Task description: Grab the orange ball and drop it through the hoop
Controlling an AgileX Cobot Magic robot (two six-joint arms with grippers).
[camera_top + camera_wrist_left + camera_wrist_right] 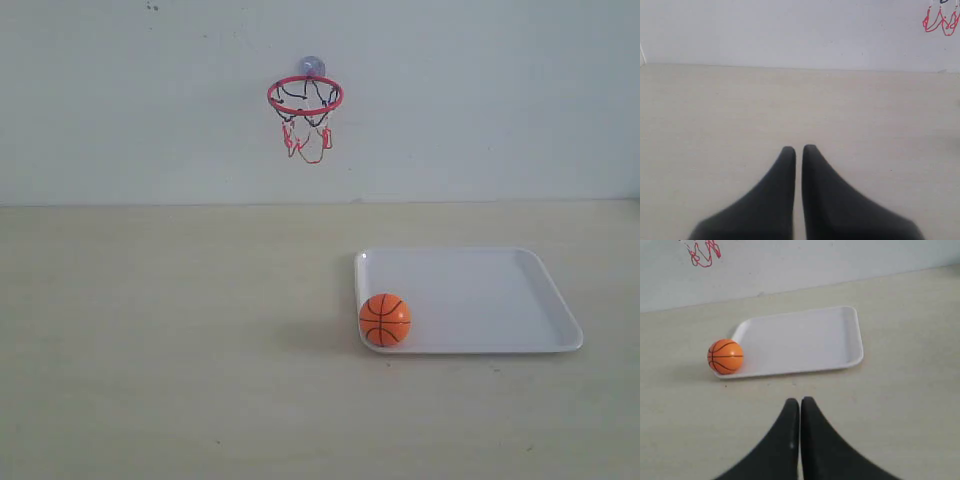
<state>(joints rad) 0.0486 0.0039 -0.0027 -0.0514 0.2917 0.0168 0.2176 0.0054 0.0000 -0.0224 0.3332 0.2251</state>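
Over table point(715, 125), left pincer point(798, 148), right pincer point(800, 401) fully closed, empty; orange ball point(385, 320) on tray point(470, 290).

- A pale wood-grain table point(180, 350) runs back to a plain white wall point(480, 100).
- A white, low-rimmed tray point(470, 295) with rounded corners lies flat on it.

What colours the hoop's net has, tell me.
The net is black and red string, below a red ring; best in the exterior view.

A plain pale wall point(480, 100) rises behind a light, wood-grained bench point(150, 350). Soft, even light falls over both, and a few small dark specks mark the wall.
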